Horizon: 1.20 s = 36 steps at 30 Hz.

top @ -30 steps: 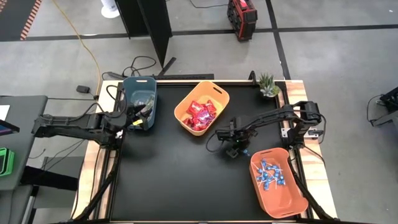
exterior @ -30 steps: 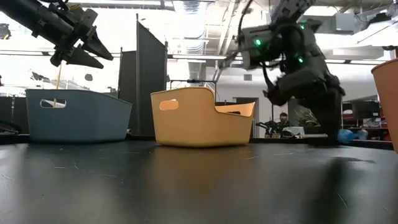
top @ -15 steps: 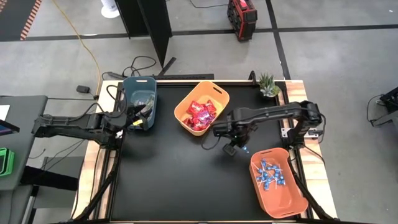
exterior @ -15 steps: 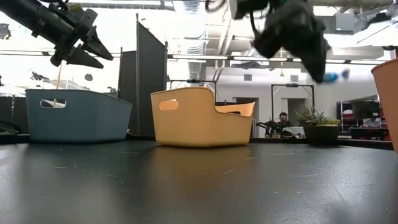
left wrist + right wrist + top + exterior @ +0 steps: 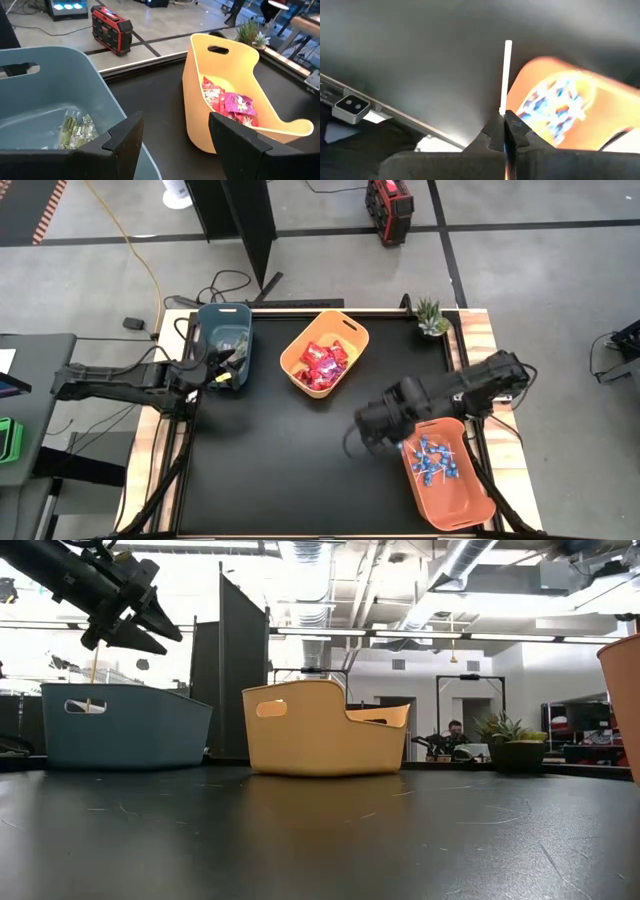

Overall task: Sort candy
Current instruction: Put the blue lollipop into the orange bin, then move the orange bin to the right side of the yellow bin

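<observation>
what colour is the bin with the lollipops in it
Orange bin, holding blue-wrapped lollipops; the high view shows it best.

no text or labels legible anywhere

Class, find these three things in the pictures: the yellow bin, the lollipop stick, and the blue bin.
yellow bin (image 5: 300,735), low view, its front wall
lollipop stick (image 5: 507,75), right wrist view, middle of the white stick
blue bin (image 5: 243,352), high view, its right wall

- The right gripper is blurred in the high view, and its fingertips cannot be made out there.
- In the right wrist view, only the white stick of the held lollipop is seen; its head is hidden between the fingers.
- The orange bin is cut off by the low view's edge.
</observation>
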{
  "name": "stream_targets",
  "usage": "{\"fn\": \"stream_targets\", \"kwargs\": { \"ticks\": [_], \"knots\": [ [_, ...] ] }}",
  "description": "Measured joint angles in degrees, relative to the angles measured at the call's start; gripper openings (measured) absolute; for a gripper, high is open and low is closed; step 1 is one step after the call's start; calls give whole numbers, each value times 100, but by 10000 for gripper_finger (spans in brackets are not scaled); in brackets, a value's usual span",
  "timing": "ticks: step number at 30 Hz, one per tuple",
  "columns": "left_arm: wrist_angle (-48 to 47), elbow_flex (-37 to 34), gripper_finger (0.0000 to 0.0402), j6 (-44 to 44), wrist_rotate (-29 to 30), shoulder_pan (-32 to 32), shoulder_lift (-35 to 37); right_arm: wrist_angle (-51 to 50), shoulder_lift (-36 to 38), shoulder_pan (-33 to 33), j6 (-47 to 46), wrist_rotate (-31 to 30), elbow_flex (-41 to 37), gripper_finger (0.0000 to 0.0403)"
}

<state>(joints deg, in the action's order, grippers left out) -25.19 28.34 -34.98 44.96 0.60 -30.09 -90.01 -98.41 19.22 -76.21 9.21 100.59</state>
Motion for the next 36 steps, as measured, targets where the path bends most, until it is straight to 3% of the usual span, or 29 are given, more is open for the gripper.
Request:
{"fn": "stream_targets", "kwargs": {
  "ticks": [10, 14, 18, 27, 30, 36],
  "knots": [
    [21, 0, 220, -37, -277, 0, -341, 3, 0, 1753, -3732, 60, -878, 0],
    [25, -1, 220, -169, -279, 0, -473, 3, -19, 2115, -4557, 118, -1137, 7],
    [39, 0, 220, -295, -279, 0, -559, 3, -24, 2183, -4692, 129, -1195, 56],
    [56, -2, 220, -608, -689, 2, -548, 1, -24, 2039, -4696, -353, -1195, 230],
    [54, -2, 220, -643, -755, 2, -556, -3, -22, 1906, -4687, -419, -1289, 251],
    [68, -2, 219, -645, -755, 2, -553, 213, -26, 1535, -4354, -440, -1842, 246]
  ]
}}
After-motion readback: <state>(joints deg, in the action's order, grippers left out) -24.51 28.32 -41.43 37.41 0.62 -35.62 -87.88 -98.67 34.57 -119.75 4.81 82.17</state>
